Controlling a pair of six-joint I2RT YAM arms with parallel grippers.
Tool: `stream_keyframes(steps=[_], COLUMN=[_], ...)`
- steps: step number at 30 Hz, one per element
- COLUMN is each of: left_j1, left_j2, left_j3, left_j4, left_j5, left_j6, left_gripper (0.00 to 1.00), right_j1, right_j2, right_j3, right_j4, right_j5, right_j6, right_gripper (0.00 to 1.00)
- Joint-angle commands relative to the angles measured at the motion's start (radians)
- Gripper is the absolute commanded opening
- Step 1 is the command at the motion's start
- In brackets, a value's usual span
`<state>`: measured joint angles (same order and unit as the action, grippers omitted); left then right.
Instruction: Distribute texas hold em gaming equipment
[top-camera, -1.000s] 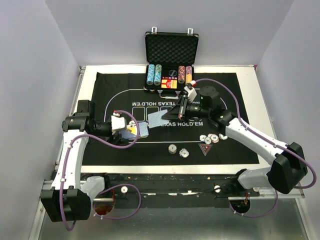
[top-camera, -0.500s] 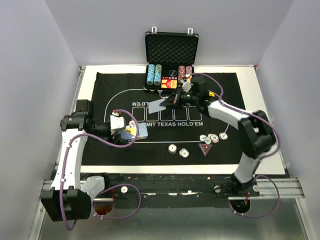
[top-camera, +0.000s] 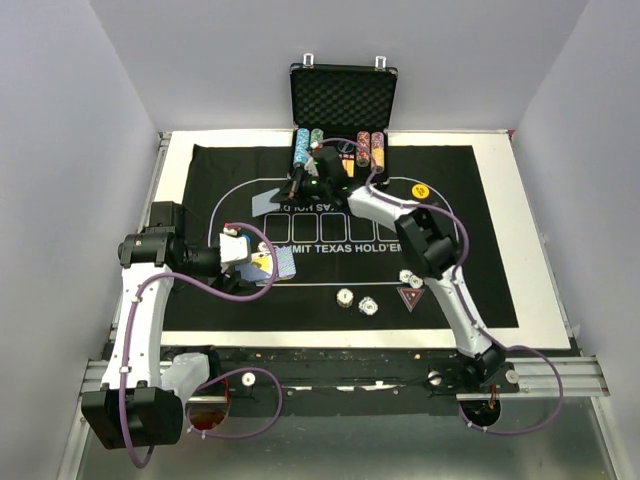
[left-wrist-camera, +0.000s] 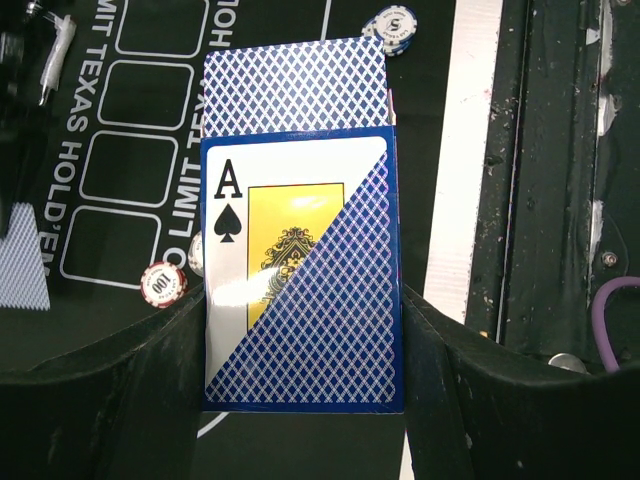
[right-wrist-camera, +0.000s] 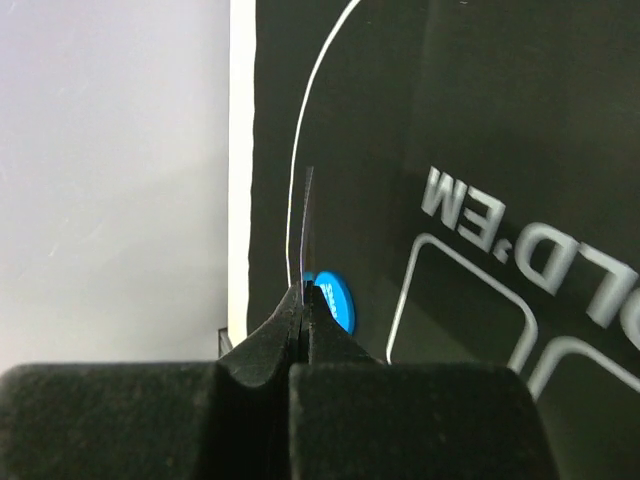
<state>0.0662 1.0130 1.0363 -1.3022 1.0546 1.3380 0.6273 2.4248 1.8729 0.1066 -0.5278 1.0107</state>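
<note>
My left gripper (top-camera: 252, 262) is shut on a deck of blue-backed playing cards (left-wrist-camera: 300, 270). Its front shows an ace of spades, and one card sticks out at the top. The deck hangs over the mat's left part (top-camera: 276, 262). My right gripper (top-camera: 294, 187) reaches far left at the back of the mat and is shut on a single blue-backed card (top-camera: 265, 203), which is edge-on in the right wrist view (right-wrist-camera: 307, 215). A blue round button (right-wrist-camera: 331, 301) lies on the mat just below those jaws. Striped chips (top-camera: 345, 297) and a red triangular marker (top-camera: 411, 297) lie at the front of the mat. A yellow button (top-camera: 420, 190) lies at the back right.
The open black case (top-camera: 343, 100) with chip rows stands at the back edge, right behind the right arm. The black mat (top-camera: 480, 170) covers most of the white table. More chips (top-camera: 410, 281) lie under the right forearm. The left wall is close to the left arm.
My right arm has swung left across the mat with the single card, from the middle to the back left. The left gripper and its deck have stayed in place.
</note>
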Motion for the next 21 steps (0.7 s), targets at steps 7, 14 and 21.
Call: stream_keyframes(steps=[7, 14, 21], left_j1=[0.009, 0.011, 0.015], left_j2=[-0.033, -0.047, -0.051], left_j3=[0.019, 0.018, 0.010], left_j4=[-0.017, -0.019, -0.020], left_j5=[0.041, 0.036, 0.044], left_j6=[0.018, 0.016, 0.018], left_gripper=[0.47, 0.47, 0.47], right_j1=[0.078, 0.117, 0.120], right_j2=[0.272, 0.312, 0.220], right_j3=[0.345, 0.378, 0.269], right_j4=[-0.170, -0.211, -0.268], right_j5=[0.124, 0.190, 0.239], right_j6=[-0.006, -0.012, -0.076], right_gripper=[0.01, 0.20, 0.62])
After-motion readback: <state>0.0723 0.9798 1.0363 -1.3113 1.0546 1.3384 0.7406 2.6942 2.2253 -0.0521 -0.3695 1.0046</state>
